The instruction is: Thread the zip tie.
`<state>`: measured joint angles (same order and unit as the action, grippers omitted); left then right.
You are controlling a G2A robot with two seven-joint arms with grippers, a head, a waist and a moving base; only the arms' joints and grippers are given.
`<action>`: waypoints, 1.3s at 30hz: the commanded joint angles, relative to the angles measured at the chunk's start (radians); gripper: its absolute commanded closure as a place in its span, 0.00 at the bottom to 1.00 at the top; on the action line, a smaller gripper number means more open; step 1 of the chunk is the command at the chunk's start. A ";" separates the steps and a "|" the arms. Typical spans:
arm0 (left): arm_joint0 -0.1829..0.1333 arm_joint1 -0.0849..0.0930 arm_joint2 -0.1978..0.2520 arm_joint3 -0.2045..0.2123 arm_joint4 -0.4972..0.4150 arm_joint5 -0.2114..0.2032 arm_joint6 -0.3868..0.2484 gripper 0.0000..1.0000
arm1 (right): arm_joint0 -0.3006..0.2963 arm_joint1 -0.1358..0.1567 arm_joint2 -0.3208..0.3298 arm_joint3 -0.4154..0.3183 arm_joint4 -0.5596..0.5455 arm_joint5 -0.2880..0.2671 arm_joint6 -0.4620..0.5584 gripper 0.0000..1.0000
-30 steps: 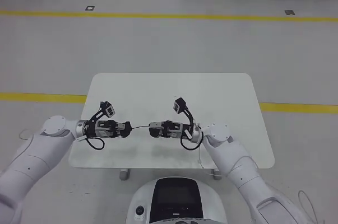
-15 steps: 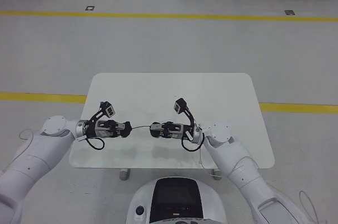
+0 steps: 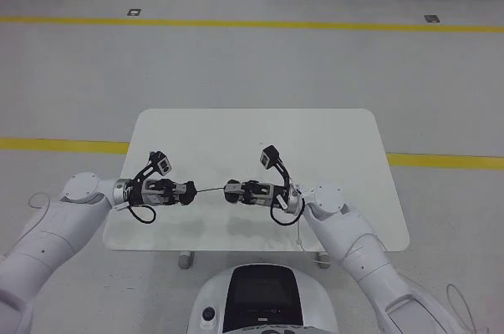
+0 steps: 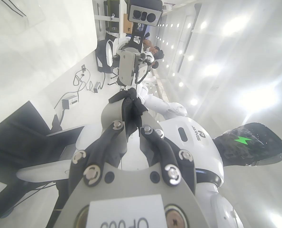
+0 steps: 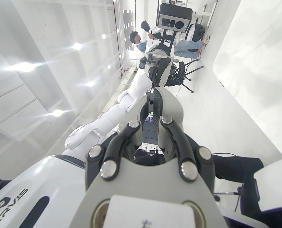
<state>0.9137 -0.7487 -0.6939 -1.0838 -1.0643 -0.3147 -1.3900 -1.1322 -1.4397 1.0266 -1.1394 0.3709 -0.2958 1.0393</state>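
1. Both arms are hovering over the near half of the table (image 3: pixel 335 142), their grippers pointing at each other, close but not touching.
2. The left gripper (image 3: pixel 190 194) is pinching one end of the zip tie (image 3: pixel 208 190). In its wrist view the fingers (image 4: pixel 112 113) are pressing together on something black at their tips.
3. The right gripper (image 3: pixel 226 191) is pinching the other end. Its wrist view is showing the ribbed black pad of one finger and a narrow gap between the two fingers (image 5: pixel 173 110), but I cannot make out the tie there.
4. The zip tie is hanging in the air above the tabletop, not lying on it. From above it is showing as a thin dark line, nearly straight, bridging the gap between the two grippers.
5. From where I am standing, the tie is too thin for me to say which gripper is holding the head and which the tail, or whether the tail is already sitting inside the head.
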 commanded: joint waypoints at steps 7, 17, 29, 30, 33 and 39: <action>0.000 0.000 0.000 0.000 0.000 0.000 0.000 1.00 | 0.002 0.005 -0.007 0.000 0.010 -0.004 -0.006 0.95; 0.000 0.000 0.000 0.000 0.000 0.000 0.000 1.00 | 0.001 0.012 -0.009 -0.001 0.020 -0.008 -0.010 0.93; 0.000 0.000 0.000 0.000 0.000 0.000 0.000 1.00 | 0.006 0.019 -0.017 0.004 0.028 -0.002 -0.015 1.00; 0.000 0.000 0.000 0.000 0.000 0.000 0.000 1.00 | 0.006 0.019 -0.018 0.004 0.028 -0.002 -0.015 1.00; 0.000 0.000 0.000 0.000 0.000 0.000 0.000 0.39 | 0.006 0.021 -0.019 0.003 0.028 -0.002 -0.022 1.00; 0.000 0.000 0.000 0.000 0.000 0.000 0.000 0.00 | 0.002 0.022 -0.023 0.007 0.036 -0.005 -0.044 1.00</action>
<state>0.9137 -0.7487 -0.6939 -1.0838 -1.0643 -0.3147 -1.3900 -1.1306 -1.4173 1.0043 -1.1354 0.4041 -0.3006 0.9972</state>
